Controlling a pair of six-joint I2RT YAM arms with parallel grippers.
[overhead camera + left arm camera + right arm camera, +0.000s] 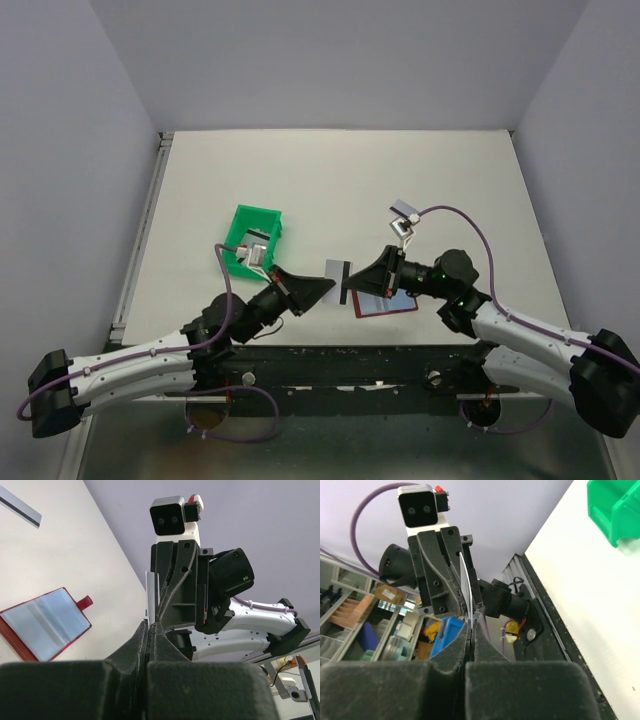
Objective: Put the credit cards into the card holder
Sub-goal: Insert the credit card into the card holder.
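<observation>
Credit card [337, 270] pinched at its left and right edges by left gripper [330, 287] and right gripper [347, 289], both clamped. It sticks out toward the far side, dark stripe on the right; long axis unclear.

The left arm [140, 362] and right arm [525, 335] have white shell links between black rounded joint housings. A purple cable [450, 207] trails along each. Black angular jaws show recessed screws, under a grey-faced two-lens wrist camera [169, 516] with a red tab.
</observation>
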